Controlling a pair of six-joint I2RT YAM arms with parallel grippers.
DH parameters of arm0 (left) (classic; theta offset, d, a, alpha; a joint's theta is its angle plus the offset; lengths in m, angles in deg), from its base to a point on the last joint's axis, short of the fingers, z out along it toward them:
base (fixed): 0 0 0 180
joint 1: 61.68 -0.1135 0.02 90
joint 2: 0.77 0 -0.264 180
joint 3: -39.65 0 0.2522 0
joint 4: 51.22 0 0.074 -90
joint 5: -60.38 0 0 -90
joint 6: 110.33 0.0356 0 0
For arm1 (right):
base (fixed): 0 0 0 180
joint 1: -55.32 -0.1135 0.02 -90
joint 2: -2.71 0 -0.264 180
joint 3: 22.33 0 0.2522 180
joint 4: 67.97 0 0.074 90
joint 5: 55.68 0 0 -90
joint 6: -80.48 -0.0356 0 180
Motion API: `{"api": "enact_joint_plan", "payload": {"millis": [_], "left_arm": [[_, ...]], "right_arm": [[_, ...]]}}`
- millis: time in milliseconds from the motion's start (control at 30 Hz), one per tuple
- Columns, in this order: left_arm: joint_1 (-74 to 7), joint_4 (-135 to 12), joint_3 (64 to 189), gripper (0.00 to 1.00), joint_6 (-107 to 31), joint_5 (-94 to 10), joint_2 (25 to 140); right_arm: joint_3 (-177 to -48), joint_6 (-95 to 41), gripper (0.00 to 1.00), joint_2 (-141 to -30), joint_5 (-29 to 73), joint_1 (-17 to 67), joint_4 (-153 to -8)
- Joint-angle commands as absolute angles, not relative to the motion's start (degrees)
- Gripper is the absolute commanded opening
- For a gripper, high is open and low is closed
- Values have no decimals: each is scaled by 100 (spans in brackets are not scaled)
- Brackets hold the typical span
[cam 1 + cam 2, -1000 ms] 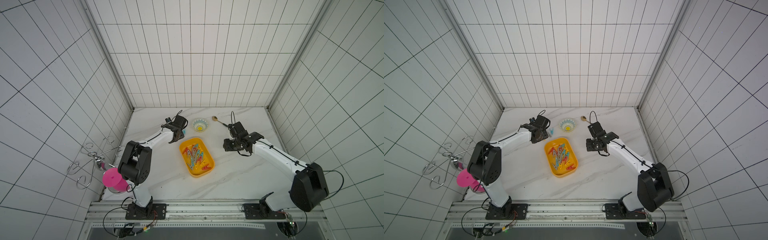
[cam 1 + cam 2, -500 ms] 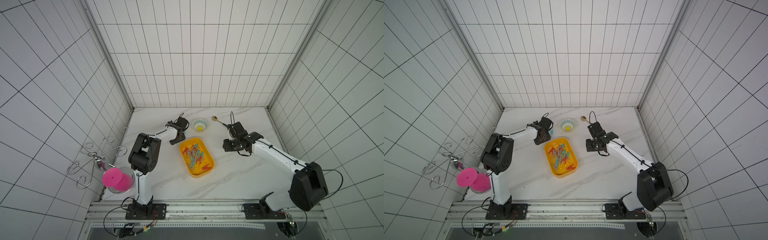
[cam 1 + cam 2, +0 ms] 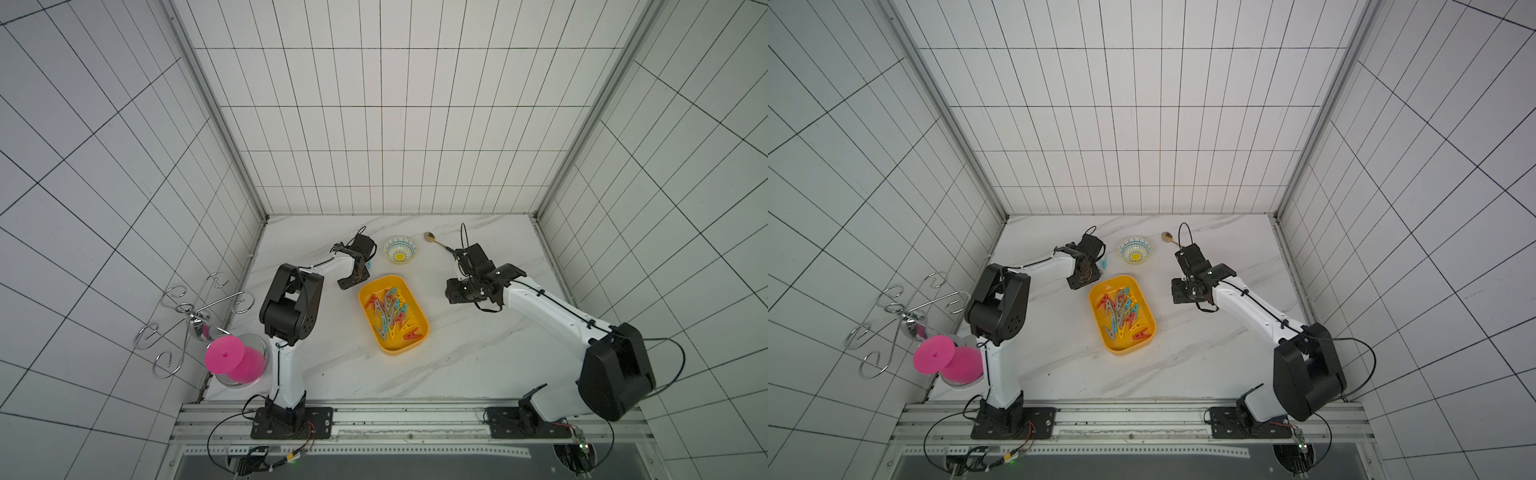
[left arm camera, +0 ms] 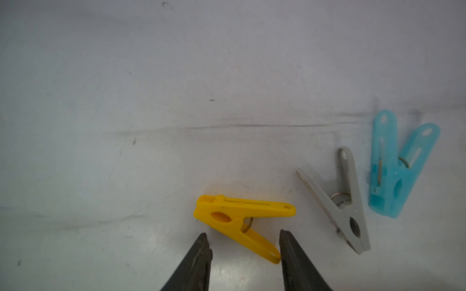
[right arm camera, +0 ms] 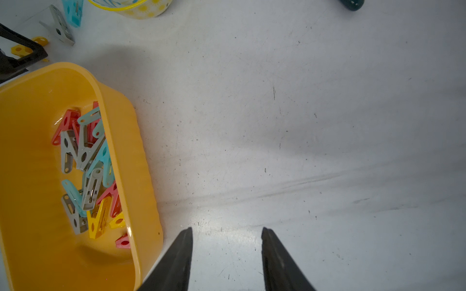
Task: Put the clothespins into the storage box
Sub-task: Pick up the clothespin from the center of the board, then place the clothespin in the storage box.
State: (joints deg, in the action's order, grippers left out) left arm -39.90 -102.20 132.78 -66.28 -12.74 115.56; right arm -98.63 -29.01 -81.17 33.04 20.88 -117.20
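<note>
storage box, right side: bare table, wide free lane
far end of box: yellow peg, grey peg, blue peg close together; bowl near
back edge: spoon

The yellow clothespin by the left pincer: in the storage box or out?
Out. The yellow clothespin lies on the table at the left pincer.

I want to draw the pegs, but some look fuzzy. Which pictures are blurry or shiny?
Left wrist view: the blue clothespin looks soft, the yellow clothespin sharper. Right wrist view: a bright glare patch on the table beside the storage box.
</note>
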Motion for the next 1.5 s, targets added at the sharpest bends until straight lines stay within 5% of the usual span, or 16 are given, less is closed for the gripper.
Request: {"api": "enact_joint_plan", "payload": {"millis": [0,633,933,1167,1467], "left_arm": [[-4047,-10199,13197,41,-6570,-1218,11511],[-4169,-10064,12246,2,-6471,-1191,10334],[-2970,-10287,12495,4,-6149,-1310,9451],[-1599,-10378,12712,4,-6222,-1380,9871],[-985,-10190,12760,5,-6399,-1684,10741]], "right_arm": [[-9983,-2841,48,-8149,3259,2125,-11778],[-9896,-2903,48,-8062,3186,2119,-11742],[-9869,-2911,49,-8028,3387,2141,-11707],[-9840,-2960,51,-7794,3573,2395,-11663],[-9736,-2947,51,-7669,3516,2578,-11681]]}}
